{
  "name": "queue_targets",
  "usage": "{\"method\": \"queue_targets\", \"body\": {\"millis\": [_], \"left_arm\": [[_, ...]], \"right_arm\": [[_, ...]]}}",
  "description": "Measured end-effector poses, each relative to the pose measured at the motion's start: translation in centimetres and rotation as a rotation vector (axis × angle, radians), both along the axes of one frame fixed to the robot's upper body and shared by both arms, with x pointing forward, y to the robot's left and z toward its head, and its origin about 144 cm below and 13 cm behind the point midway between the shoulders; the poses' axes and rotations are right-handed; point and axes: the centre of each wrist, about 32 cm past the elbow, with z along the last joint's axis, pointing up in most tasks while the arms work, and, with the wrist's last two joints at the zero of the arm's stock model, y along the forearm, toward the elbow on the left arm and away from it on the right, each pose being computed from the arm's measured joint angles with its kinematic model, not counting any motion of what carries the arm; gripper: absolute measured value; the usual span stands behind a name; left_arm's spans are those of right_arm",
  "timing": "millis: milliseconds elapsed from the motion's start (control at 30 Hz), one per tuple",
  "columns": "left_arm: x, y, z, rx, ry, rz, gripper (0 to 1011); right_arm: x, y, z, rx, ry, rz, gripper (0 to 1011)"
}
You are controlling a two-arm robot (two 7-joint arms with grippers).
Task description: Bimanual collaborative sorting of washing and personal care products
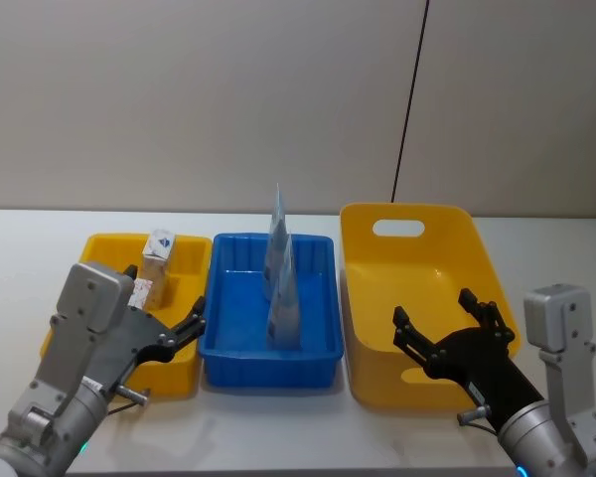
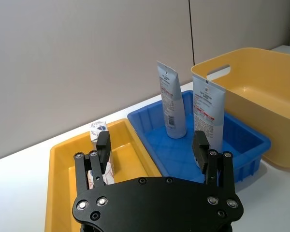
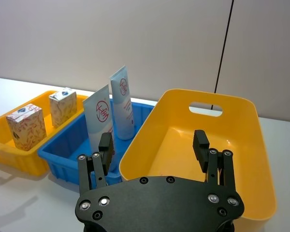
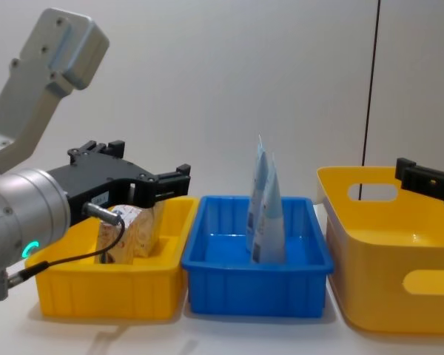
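A far tube [image 1: 277, 238] and a near tube [image 1: 285, 298] stand upright on their caps mid-way along the blue tray [image 1: 223, 373]. In the small yellow tray [image 1: 194, 244] beside it, the far carton [image 1: 159, 250] sits by the back edge and the near carton [image 3: 26, 126] closer to the front (partly screened by the left arm in the head view). The left gripper [image 1: 164, 298] hovers over that tray's front edge, fingers spread and holding nothing. The right gripper [image 1: 434, 308], likewise spread, hangs over the front wall of the big yellow bin [image 1: 417, 260].
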Motion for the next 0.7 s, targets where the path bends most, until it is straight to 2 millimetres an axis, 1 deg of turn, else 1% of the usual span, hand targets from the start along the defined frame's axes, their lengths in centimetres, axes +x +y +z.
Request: {"method": "queue_targets", "body": {"millis": [333, 700], "left_arm": [[0.3, -1.0, 0.7, 0.010, 0.067, 0.018, 1001], [0.4, -2.3, 1.5, 0.000, 0.184, 0.076, 1001]], "right_arm": [[0.0, 0.0, 0.0, 0.000, 0.000, 0.000, 1000], [0.0, 0.0, 0.0, 0.000, 0.000, 0.000, 1000]]}}
